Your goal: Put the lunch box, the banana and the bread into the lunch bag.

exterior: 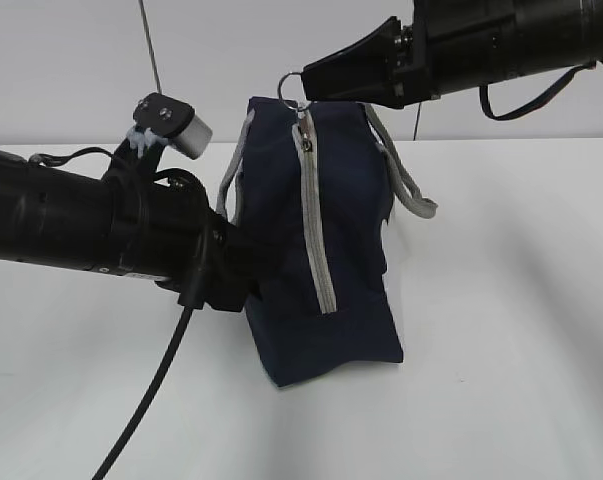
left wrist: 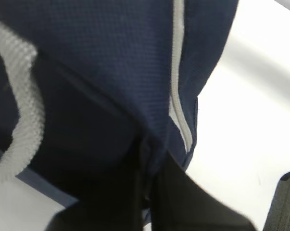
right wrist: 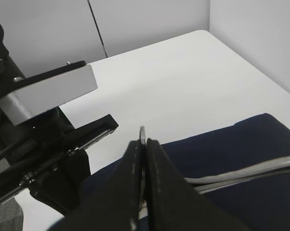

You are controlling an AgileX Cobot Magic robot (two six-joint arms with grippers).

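The right gripper (right wrist: 144, 149) is pinched together on the ring pull (exterior: 290, 86) at the top of the zipper (exterior: 316, 215), directly beneath it stands the lunch bag (exterior: 346, 210) on the white table (exterior: 511, 300), and lower down the left gripper (left wrist: 147, 192) is clamped on the bag's navy fabric.

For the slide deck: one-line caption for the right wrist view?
Right end effector shut on the ring pull above the closed navy lunch bag.

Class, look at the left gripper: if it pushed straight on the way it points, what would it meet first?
Nothing new: the left gripper is already shut on the lunch bag; pushing on would likely just press deeper into it.
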